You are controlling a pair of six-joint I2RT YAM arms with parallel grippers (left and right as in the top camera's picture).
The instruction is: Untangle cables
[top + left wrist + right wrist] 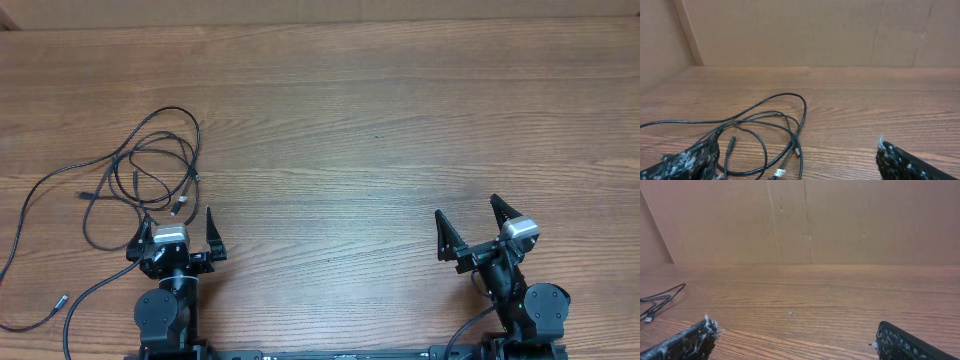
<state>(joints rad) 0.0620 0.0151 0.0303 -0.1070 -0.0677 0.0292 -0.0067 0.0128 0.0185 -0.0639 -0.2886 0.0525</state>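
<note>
The cables [150, 175] lie on the worktop [380, 120] at its 9 o'clock side, as loose loops that cross each other, and one long strand runs out toward 8 o'clock. The left claw [178, 215] stands at 7 o'clock, wide and holding nothing. The nearest loops are just at 11 o'clock from it, and a small plug [796, 149] lies on the wood in front of it, between its two fingers. The right claw [466, 207] is at 5 o'clock, also wide, with nothing in it, well apart from the cables
</note>
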